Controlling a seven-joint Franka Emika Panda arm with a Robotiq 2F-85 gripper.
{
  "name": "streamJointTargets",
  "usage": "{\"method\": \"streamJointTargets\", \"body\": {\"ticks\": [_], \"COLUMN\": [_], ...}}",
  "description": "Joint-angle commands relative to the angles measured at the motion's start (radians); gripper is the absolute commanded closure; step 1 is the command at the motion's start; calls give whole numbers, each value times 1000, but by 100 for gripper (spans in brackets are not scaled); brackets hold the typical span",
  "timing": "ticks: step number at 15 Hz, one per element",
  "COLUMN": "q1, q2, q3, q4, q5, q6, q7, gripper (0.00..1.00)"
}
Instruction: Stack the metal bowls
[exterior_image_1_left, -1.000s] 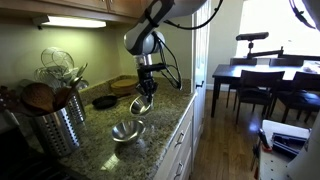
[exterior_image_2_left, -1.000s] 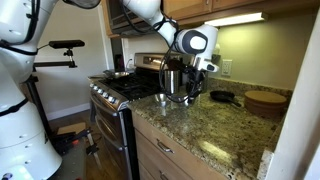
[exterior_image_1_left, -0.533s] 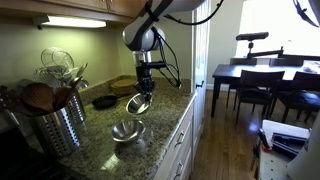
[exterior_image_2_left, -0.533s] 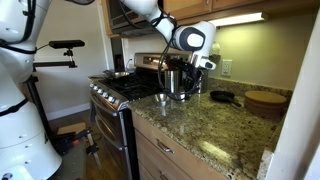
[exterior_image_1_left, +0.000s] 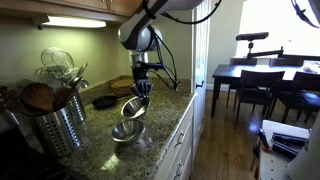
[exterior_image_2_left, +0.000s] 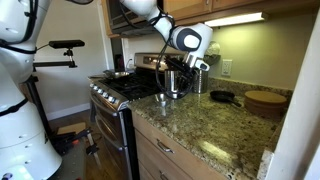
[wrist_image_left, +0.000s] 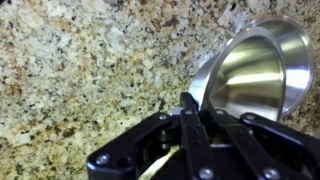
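My gripper (exterior_image_1_left: 139, 95) is shut on the rim of one metal bowl (exterior_image_1_left: 134, 107) and holds it tilted in the air above the granite counter. In the wrist view that bowl (wrist_image_left: 255, 72) hangs from the shut jaws (wrist_image_left: 196, 112), its shiny inside facing the camera. The second metal bowl (exterior_image_1_left: 126, 131) rests upright on the counter, just below and in front of the held one. In an exterior view the gripper (exterior_image_2_left: 183, 78) is over the counter near the stove; the bowls are hard to make out there.
A tall perforated steel canister (exterior_image_1_left: 57, 127) with utensils stands by the counter's near end. A small black dish (exterior_image_1_left: 104, 101) and a wooden board (exterior_image_1_left: 123, 84) lie at the back. A stove (exterior_image_2_left: 118, 90) adjoins the counter; a round wooden board (exterior_image_2_left: 264, 101) lies at its far side.
The gripper with the held bowl has moved along the counter toward the resting bowl and a little higher. The resting bowl has not moved.
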Motion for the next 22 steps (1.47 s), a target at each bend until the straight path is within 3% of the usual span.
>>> {"method": "streamJointTargets", "body": {"ticks": [1, 9, 22], "q1": [-26, -13, 6], "q2": [-61, -47, 76], "q3": [23, 46, 88], "q4": [-44, -19, 63], "q5": [46, 90, 88], "q6": [-48, -117, -142], "q7": [-66, -151, -166], "gripper": [91, 91, 92]}}
